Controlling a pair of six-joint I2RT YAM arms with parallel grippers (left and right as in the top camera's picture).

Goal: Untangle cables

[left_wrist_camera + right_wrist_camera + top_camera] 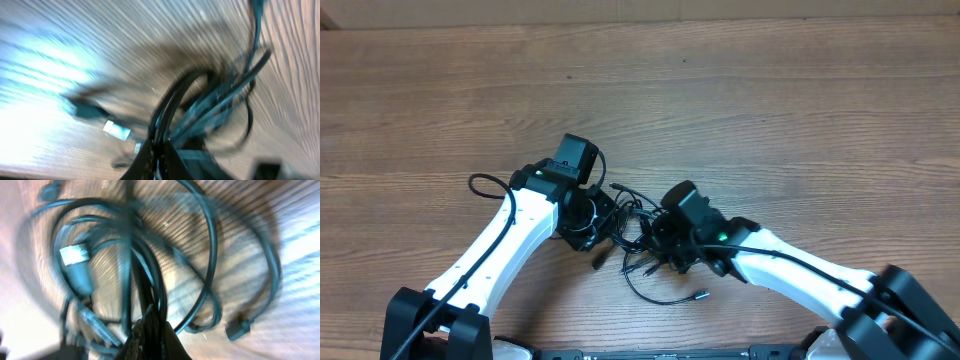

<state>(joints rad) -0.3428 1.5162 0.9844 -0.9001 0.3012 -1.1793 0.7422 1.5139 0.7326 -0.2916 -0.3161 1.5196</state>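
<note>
The cables [632, 222] lie as a tangled bunch of thin black cords on the wood table between my two grippers. My left gripper [596, 214] is at the tangle's left side. In the left wrist view it [161, 161] is shut on several cords, with a silver plug [118, 130] lying to its left. My right gripper [662, 236] is at the tangle's right side. In the right wrist view it [152, 336] is shut on a bundle of cords. A silver plug [75, 255] and a black plug [239, 328] lie among the loops around it.
One loose cord runs toward the table's front and ends in a small plug [701, 295]. A wire loop [486, 184] of the left arm sticks out to the left. Bare wood table [770, 110] stretches behind the arms.
</note>
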